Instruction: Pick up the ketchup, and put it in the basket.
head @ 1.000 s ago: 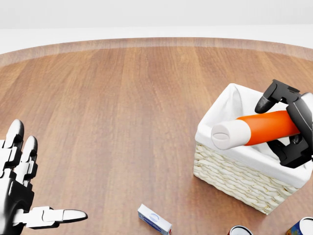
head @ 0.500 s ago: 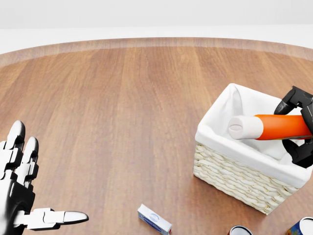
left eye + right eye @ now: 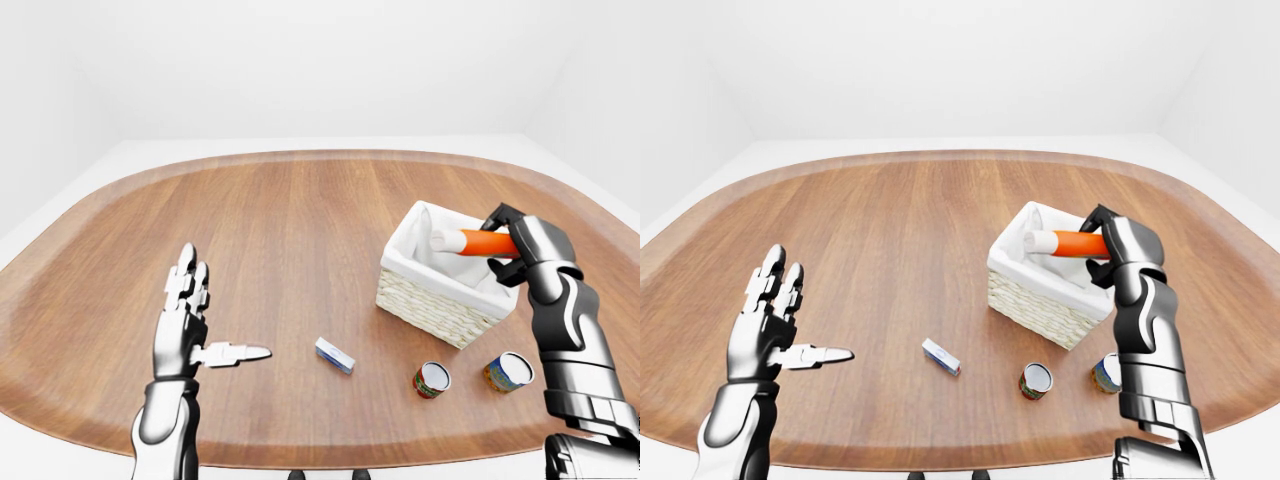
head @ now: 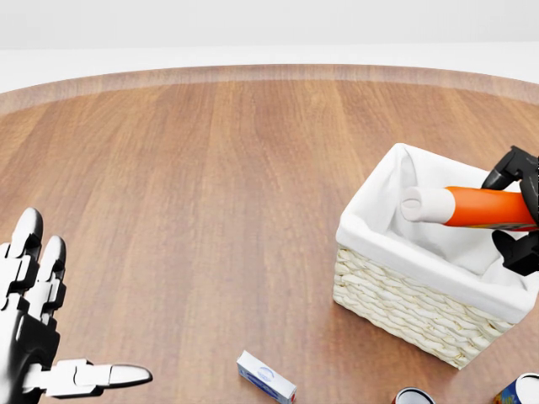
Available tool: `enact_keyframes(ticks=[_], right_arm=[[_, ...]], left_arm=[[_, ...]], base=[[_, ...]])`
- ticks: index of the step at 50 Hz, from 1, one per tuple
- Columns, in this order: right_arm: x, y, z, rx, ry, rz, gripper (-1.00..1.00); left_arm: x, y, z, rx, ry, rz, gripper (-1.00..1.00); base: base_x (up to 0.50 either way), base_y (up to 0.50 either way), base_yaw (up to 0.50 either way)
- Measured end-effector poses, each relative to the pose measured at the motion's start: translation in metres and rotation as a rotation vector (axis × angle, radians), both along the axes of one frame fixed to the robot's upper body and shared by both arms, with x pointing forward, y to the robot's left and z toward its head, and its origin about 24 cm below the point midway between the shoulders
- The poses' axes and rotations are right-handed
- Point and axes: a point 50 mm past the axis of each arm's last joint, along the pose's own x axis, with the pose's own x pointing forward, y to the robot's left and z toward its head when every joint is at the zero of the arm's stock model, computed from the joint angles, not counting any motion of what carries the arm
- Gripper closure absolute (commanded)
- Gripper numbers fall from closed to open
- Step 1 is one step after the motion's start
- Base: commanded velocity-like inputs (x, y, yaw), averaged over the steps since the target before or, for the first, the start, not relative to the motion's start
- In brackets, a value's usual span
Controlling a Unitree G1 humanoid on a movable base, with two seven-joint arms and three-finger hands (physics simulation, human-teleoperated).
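The right hand (image 3: pixel 525 245) had its dark fingers wrapped round the orange body of the ketchup (image 4: pixel 472 206), gripping it near the bottom end. The bottle lay nearly level — white cap pointing to the left of the head view — and hung over the open top of the basket (image 4: pixel 396 295), its cap above the white cloth lining. Whether the bottle touched the lining could not be told.

The basket, woven and pale, stood on the wooden table (image 4: pixel 210 185) toward its right edge in the eye views. Nearer the table's bottom edge lay a small blue-and-white box (image 3: pixel 334 354), flat on the wood and well apart from the basket. To its right stood two small cans — one red-sided (image 3: pixel 431 379), one with a blue and yellow label (image 3: pixel 508 371) — both just below the basket in the left-eye view.

The left hand (image 3: pixel 187 325) was raised over the table's left part, fingers spread and straight, thumb stuck out sideways toward the box, holding nothing.
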Motion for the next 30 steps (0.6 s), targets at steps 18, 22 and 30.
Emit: enact_keyframes(ticks=[18, 22, 30], right_arm=[[0.021, -0.009, -0.016, 0.05, 0.018, -0.073, 1.0], [0.025, -0.013, -0.02, 0.066, 0.024, -0.099, 1.0], [0.029, -0.019, -0.028, 0.094, 0.034, -0.151, 1.0]], left_arm=[[-0.003, 0.0, 0.001, 0.002, -0.003, -0.001, -1.0], [-0.003, 0.0, 0.002, 0.002, -0.003, -0.001, -1.0], [-0.003, -0.001, 0.003, 0.003, -0.004, -0.003, -1.0]], base=[[0.0, 0.0, 0.0], [0.0, 0.0, 0.0], [0.0, 0.0, 0.0]])
